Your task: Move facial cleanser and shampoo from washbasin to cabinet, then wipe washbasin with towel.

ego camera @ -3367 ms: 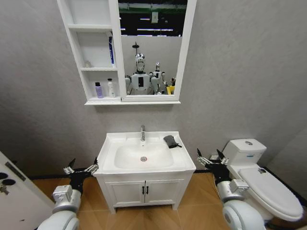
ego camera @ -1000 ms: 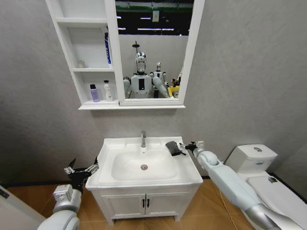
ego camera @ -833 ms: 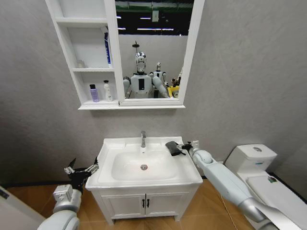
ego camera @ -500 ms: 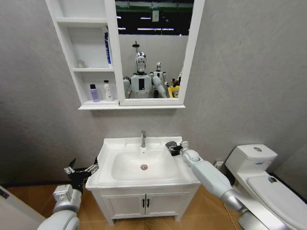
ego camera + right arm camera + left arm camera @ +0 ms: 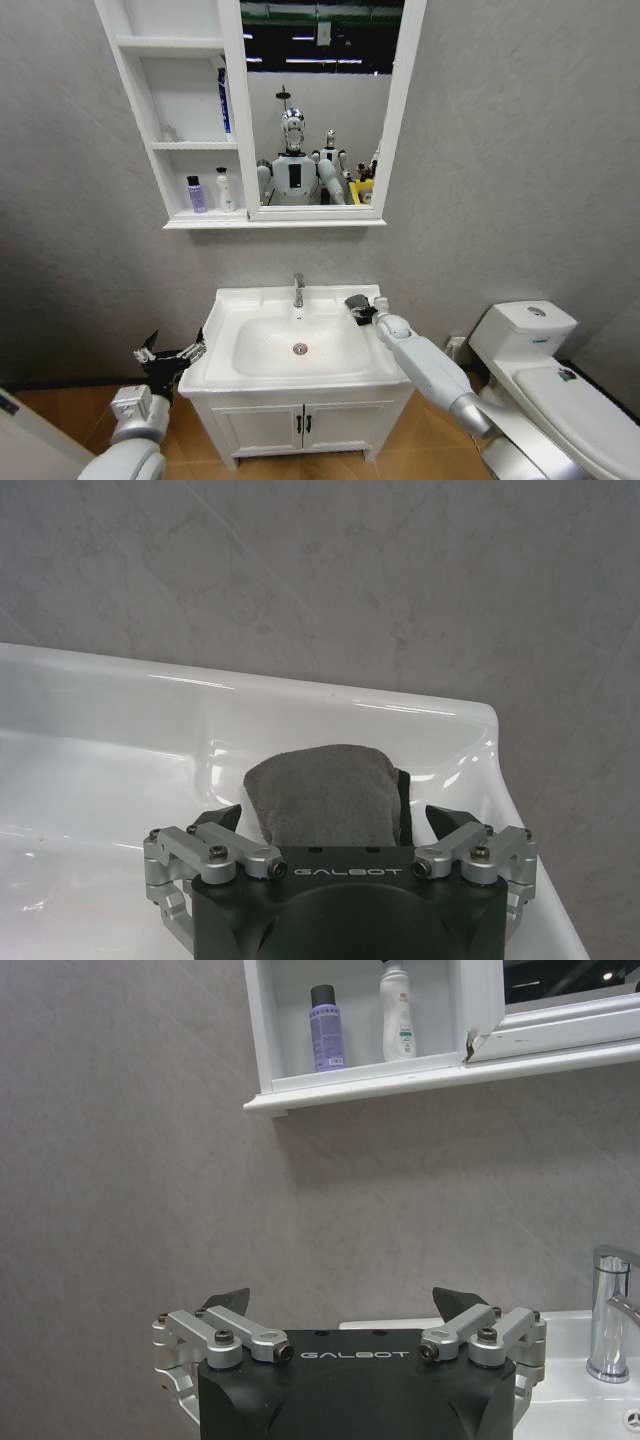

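Since the earlier frames, the right arm has been swung in from beside the toilet [image 5: 530,350] and stretched over the right rear corner of the washbasin [image 5: 230,312], so that the right gripper [image 5: 366,308] is now brought up against the towel [image 5: 356,303]. Seen from the right wrist, the towel [image 5: 330,795] is found bunched on the flat rim of the washbasin [image 5: 120,740], lying between the spread fingers [image 5: 222,817] of the right gripper [image 5: 335,825]; the fingers are held wide on either side of the cloth and are not closed on it. Relative to the washbasin, the towel is placed at the back right, just right of the chrome tap [image 5: 298,289]. The left gripper [image 5: 168,352] is kept parked low, off the washbasin's left front corner, with its fingers [image 5: 226,1299] spread wide. Above the washbasin, on the wall, the cabinet [image 5: 175,120] is seen, with a purple bottle [image 5: 197,194] and a white bottle [image 5: 227,190] standing side by side in its lowest compartment.
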You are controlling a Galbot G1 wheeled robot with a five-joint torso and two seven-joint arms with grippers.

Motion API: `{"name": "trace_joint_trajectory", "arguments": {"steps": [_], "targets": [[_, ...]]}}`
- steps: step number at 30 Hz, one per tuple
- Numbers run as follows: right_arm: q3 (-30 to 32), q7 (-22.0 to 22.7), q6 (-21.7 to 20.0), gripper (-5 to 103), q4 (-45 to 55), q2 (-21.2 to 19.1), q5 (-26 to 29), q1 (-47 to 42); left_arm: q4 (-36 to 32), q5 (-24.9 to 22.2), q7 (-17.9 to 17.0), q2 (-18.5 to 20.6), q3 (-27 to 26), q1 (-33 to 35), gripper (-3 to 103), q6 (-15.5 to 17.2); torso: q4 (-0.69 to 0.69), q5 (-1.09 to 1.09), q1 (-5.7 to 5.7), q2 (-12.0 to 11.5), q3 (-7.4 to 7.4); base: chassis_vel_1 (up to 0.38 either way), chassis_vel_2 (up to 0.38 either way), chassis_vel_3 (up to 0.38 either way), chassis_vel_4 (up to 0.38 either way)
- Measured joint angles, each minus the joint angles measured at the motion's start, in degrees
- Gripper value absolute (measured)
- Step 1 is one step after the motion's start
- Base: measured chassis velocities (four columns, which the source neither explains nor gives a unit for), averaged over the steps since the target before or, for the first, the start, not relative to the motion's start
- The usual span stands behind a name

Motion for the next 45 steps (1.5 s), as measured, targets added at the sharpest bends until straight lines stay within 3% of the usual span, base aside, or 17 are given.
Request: {"name": "trace_joint_trajectory", "arguments": {"steps": [2,4,6,8,10,17,20,22,30,39,45], "targets": [[0.1,-0.1,0.1,102,-0.5,0.5,-0.2,0.2,0.0,0.0,0.0,0.0,0.0,0.0,100,0.0,0.0,0.0,0.0,0.0,0.0,0.0,0.0,0.0,0.0],[0.6,-0.2,0.3,94,-1.5,1.4,-0.5,0.5,0.0,0.0,0.0,0.0,0.0,0.0,100,0.0,0.0,0.0,0.0,0.0,0.0,0.0,0.0,0.0,0.0],[0.9,-0.2,0.4,94,-1.9,1.7,-0.5,0.6,0.0,0.0,0.0,0.0,0.0,0.0,100,0.0,0.01,0.0,0.0,0.0,0.0,0.0,0.0,0.0,0.0],[1.2,0.1,0.4,78,-2.2,2.0,-0.8,0.6,0.0,0.0,0.0,0.0,0.0,0.0,100,0.0,0.0,0.0,0.0,0.0,0.0,0.0,0.0,0.0,0.0],[1.4,0.3,0.4,78,-2.2,2.0,-0.8,0.5,0.0,0.0,0.0,0.0,0.0,0.0,100,0.0,0.0,0.0,0.0,0.0,0.0,0.0,0.0,0.0,0.0],[2.1,0.6,0.5,44,-2.0,0.9,-0.9,-0.2,0.0,0.0,0.0,0.0,0.0,0.0,100,0.0,0.0,0.0,0.0,0.0,0.0,0.0,0.0,0.0,0.0],[2.2,0.6,0.5,39,-1.9,0.8,-0.9,-0.3,0.0,0.0,0.0,0.0,0.0,0.0,100,0.0,0.0,0.01,0.0,0.0,0.0,0.0,0.0,0.0,0.0],[2.4,0.6,0.5,28,-1.9,0.8,-1.1,-0.5,0.0,0.0,0.0,0.0,0.0,0.0,100,0.0,0.0,0.0,0.0,0.0,0.0,0.0,0.0,0.0,0.0],[3.5,0.0,1.2,3,-2.9,1.4,-1.7,-1.1,0.0,0.0,0.0,0.0,0.0,0.0,100,0.0,0.0,0.0,0.0,0.0,0.0,0.0,0.0,0.0,0.0],[3.8,0.4,1.7,1,-0.1,0.3,-1.3,-2.2,0.0,0.0,0.0,0.0,0.0,0.0,100,0.0,0.0,0.01,0.0,0.0,0.0,0.0,0.0,0.0,0.0],[2.3,5.4,0.8,1,4.8,0.4,2.2,-2.5,0.0,0.0,0.0,0.0,0.0,0.0,100,0.0,-0.01,0.0,0.0,0.0,0.0,0.0,0.0,0.0,0.0]]}}
